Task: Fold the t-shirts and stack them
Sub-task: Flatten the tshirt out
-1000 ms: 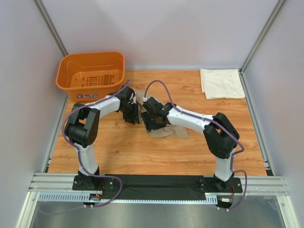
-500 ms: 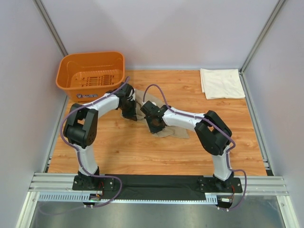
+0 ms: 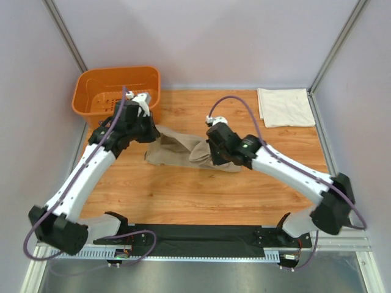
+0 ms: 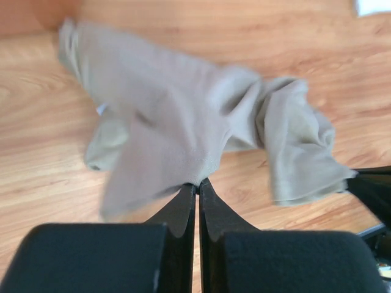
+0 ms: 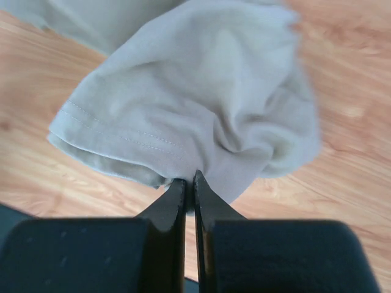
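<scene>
The tan-khaki t-shirt (image 3: 180, 148) hangs bunched between both arms above the middle of the table. My left gripper (image 3: 148, 131) is shut on its left end, the cloth (image 4: 177, 134) pinched at the fingertips (image 4: 197, 184). My right gripper (image 3: 215, 157) is shut on its right end, with a hemmed sleeve fold (image 5: 201, 104) caught between the tips (image 5: 190, 178). The cream-white t-shirt (image 3: 284, 107) lies folded flat at the table's back right corner, away from both grippers.
An orange plastic basket (image 3: 117, 90) stands at the back left corner, just behind my left gripper. Grey walls and metal posts close in the table on three sides. Bare wood (image 3: 183, 195) lies in front of the tan shirt.
Both grippers have shut on the tan shirt and lifted it. The left one moved back-left toward the basket, the right one rightward, pulling the crumpled shirt out between them.
</scene>
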You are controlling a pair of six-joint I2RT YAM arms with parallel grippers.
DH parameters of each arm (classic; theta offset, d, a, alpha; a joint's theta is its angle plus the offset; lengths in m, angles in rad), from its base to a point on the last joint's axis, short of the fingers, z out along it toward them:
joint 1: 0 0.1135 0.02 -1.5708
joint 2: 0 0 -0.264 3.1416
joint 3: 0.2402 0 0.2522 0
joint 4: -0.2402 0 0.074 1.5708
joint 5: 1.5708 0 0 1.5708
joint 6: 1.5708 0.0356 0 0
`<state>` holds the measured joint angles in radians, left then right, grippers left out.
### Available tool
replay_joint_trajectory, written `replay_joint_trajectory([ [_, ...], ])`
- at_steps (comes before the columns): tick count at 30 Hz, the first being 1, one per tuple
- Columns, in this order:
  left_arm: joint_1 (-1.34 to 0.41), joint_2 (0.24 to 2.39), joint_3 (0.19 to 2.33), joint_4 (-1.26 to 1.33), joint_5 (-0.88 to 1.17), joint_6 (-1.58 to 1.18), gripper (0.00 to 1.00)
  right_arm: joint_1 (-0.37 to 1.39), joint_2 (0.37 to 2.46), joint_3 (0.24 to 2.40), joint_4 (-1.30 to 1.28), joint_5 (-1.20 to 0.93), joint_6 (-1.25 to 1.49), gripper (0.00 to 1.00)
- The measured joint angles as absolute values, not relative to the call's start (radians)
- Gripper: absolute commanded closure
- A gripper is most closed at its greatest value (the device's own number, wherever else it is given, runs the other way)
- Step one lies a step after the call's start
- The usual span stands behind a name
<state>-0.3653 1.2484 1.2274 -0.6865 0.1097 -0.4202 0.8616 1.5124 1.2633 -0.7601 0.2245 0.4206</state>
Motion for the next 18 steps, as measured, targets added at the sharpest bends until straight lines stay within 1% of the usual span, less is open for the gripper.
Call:
replay_joint_trajectory([
  [4, -0.365, 1.059, 1.28, -0.751, 0.06, -0.408, 1.0, 0.862, 1.249, 1.247, -0.806, 0.229, 0.425, 1.0],
  [9, -0.365, 0.871, 1.441, -0.82, -0.004, -0.367, 1.0, 0.862, 0.958, 1.167, -0.923, 0.233, 0.486, 1.0],
  [14, -0.365, 0.751, 1.581, -0.872, -0.028, -0.335, 1.0, 0.862, 0.796, 1.092, -1.114, 0.265, 0.618, 1.0],
  [18, -0.365, 0.727, 1.608, -0.887, -0.02, -0.335, 1.0, 0.862, 0.705, 0.989, -1.219, 0.271, 0.75, 1.0],
])
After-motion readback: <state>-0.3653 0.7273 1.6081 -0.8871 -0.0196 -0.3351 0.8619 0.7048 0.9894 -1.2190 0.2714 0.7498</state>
